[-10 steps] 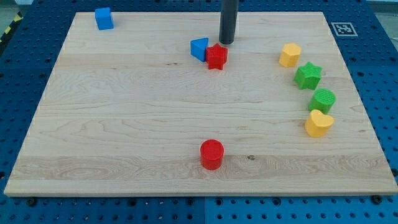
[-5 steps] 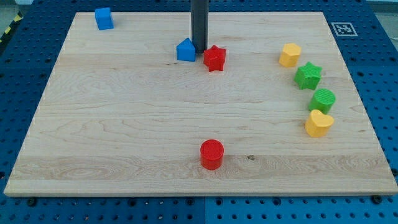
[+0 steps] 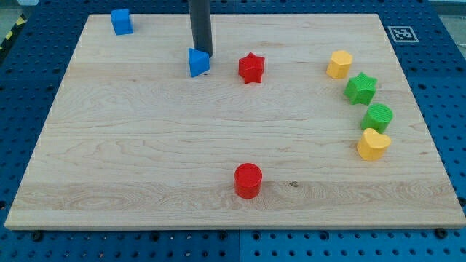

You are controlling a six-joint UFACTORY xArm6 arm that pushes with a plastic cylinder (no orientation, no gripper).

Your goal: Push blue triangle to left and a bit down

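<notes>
My tip (image 3: 204, 55), a bare rod with no gripper and nothing held, touches the blue triangle's (image 3: 197, 62) upper right edge, left of the red star (image 3: 251, 68) on the counter (image 3: 145, 145). Pushing off-centre, I judge, could spin it aside.
</notes>
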